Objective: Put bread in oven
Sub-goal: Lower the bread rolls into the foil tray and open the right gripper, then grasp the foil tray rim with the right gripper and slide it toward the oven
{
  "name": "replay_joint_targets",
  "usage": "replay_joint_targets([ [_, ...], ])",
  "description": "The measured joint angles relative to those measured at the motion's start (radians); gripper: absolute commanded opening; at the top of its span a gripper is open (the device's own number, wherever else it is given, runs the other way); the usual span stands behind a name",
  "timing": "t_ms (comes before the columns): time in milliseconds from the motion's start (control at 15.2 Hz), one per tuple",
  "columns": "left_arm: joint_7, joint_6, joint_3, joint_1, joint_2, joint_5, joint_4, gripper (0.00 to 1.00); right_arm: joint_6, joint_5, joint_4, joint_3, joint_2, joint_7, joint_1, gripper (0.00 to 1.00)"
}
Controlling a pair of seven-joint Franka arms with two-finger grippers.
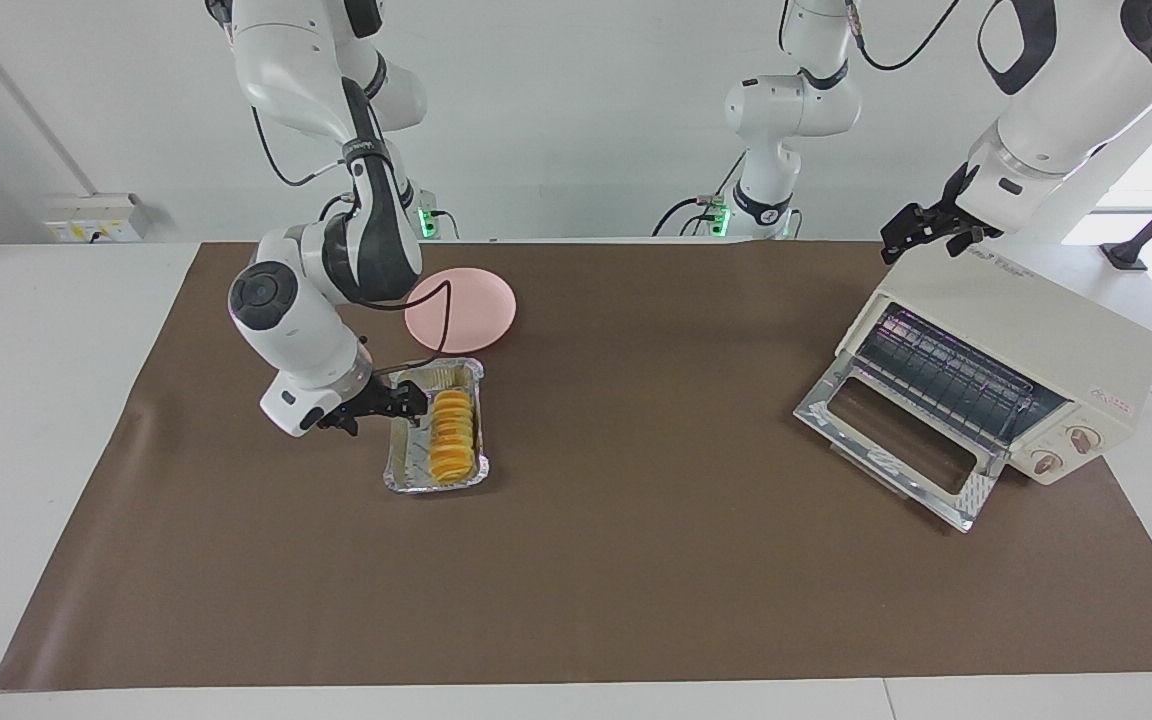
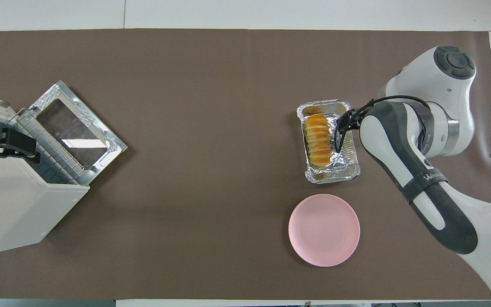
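Bread (image 1: 452, 436) lying in foil tray (image 1: 399, 470); oven (image 1: 1016, 340) door down.
Your right gripper (image 1: 414, 404) hangs wide over the tray rim, holding nothing; left gripper (image 1: 904, 236) waits, wide, over the oven.

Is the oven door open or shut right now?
Open. The oven has its glass door dropped flat onto the mat, and the wire rack inside is exposed. The overhead view shows the same.

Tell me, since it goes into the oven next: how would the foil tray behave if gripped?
The foil tray looks thin and crinkled, so probably light and easily dented. With the bread lying lengthwise inside, gripping one rim would likely make it sag.
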Motion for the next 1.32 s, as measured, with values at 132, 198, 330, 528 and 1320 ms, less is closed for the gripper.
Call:
replay_joint_targets([
  [132,0.000,0.000,0.000,0.000,0.000,0.000,0.000,1.00,0.034,0.000,-0.067,0.000,-0.009,0.000,-0.001,0.64],
  [198,0.000,0.000,0.000,0.000,0.000,0.000,0.000,1.00,0.042,0.000,-0.087,0.000,-0.012,0.000,-0.001,0.47],
  [330,0.000,0.000,0.000,0.000,0.000,0.000,0.000,1.00,0.047,0.010,-0.106,0.000,-0.019,0.000,-0.003,0.08],
  [528,0.000,0.000,0.000,0.000,0.000,0.000,0.000,1.00,0.048,0.040,-0.117,-0.001,-0.026,0.001,-0.006,0.00],
  [1320,0.000,0.000,0.000,0.000,0.000,0.000,0.000,1.00,-0.016,0.055,0.051,0.024,-0.042,0.118,0.062,0.00],
])
